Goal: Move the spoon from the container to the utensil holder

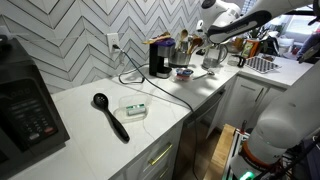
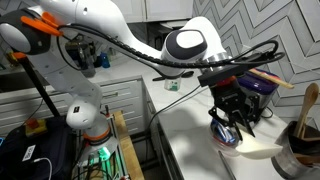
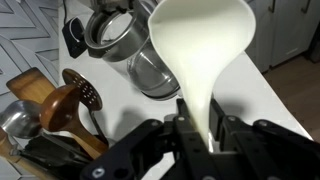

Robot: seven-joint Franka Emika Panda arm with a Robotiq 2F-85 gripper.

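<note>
My gripper (image 3: 200,128) is shut on the handle of the pale whitish spoon (image 3: 200,50), whose bowl points away from the wrist camera. In an exterior view the gripper (image 2: 233,118) holds the spoon (image 2: 243,149) high over the counter, just beside the greyish utensil holder (image 2: 297,152) with its wooden handles. In the wrist view the holder (image 3: 14,122) is at the left edge, with wooden spoons in it. The clear container (image 1: 134,109) sits far from the gripper (image 1: 213,55) on the white counter, with no spoon in it.
A big black ladle (image 1: 110,115) lies next to the container. A black coffee appliance (image 1: 158,58) and a cable stand mid-counter. A steel vessel (image 3: 118,35) and a glass bowl (image 3: 152,72) sit just beyond the spoon. A black microwave (image 1: 25,110) stands at the near end.
</note>
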